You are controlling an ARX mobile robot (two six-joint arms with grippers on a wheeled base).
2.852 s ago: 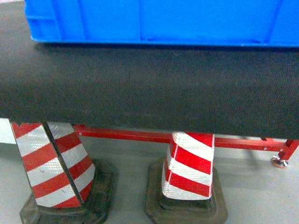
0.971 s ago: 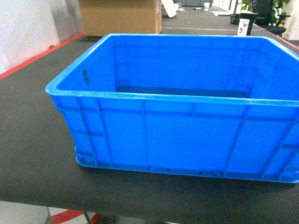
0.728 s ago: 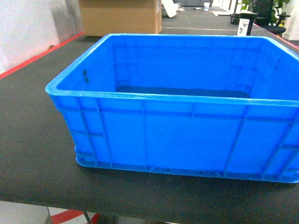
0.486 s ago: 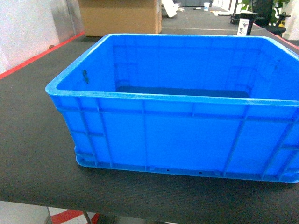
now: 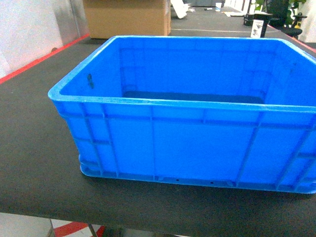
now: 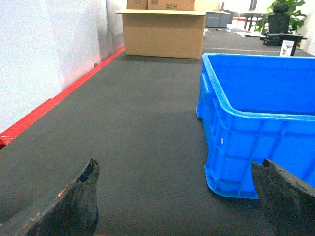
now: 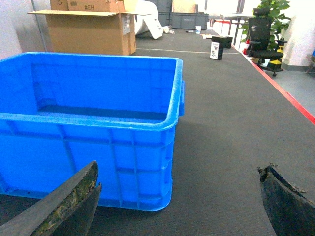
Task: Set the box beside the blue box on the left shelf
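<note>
A wide, dark grey table top [image 5: 39,163] with a rough, cloth-like skin fills most of every view, and a thin red strip [image 6: 54,98] runs along its left edge beside a pale wall [image 6: 44,49]. On this table sits the big bright-blue plastic box [image 5: 192,148], the kind with ribs on its outer walls and a thick rolled rim. It stands upright and open at the top, and its inside looks bare as far as the floor can be seen. It rests flat near the front edge of the table, right in the middle of the head view. Far behind it, at the back of the table, stands a brown cardboard carton [image 5: 127,19] with its flaps open. Farther off to the right are a black office chair [image 7: 260,37], a green leafy plant [image 7: 269,9] and a small black and white sign [image 7: 215,50]. The left gripper [image 6: 179,196] sits low by the box's front left corner, with its worn black fingers [image 6: 78,206] spread wide apart and holding nothing. The right gripper [image 7: 179,199] sits low by the box's front right corner, and its dark fingers [image 7: 69,204] are spread wide too, with nothing between them. Neither gripper touches the box. The roller shelf cannot be seen in any view.
</note>
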